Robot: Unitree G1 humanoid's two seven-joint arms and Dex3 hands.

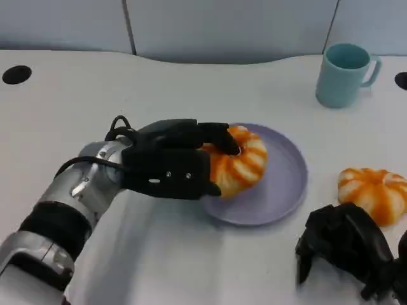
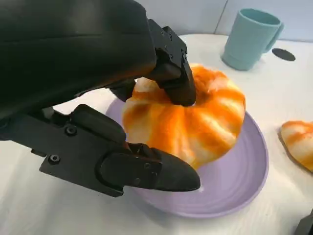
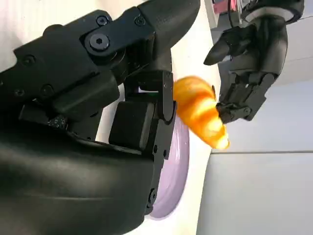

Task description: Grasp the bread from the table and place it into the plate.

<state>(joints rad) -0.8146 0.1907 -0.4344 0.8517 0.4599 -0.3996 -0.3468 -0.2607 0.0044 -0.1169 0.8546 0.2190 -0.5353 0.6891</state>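
Note:
My left hand [image 1: 172,162] grips an orange-and-white striped bread [image 1: 241,162] over the near-left part of the lilac plate [image 1: 286,184]. In the left wrist view its fingers [image 2: 176,78] press on top of the bread [image 2: 195,122] and the thumb lies under its side, low over the plate [image 2: 239,181]; I cannot tell if the bread touches it. A second striped bread [image 1: 375,190] lies on the table right of the plate. My right hand [image 1: 346,244] hovers just in front of it, fingers loosely bent and holding nothing. The right wrist view shows the held bread [image 3: 198,110].
A teal mug [image 1: 343,73] stands at the back right, beyond the plate. Dark round holes [image 1: 17,74] mark the white table at the far left and far right. The left forearm [image 1: 63,216] stretches across the near-left of the table.

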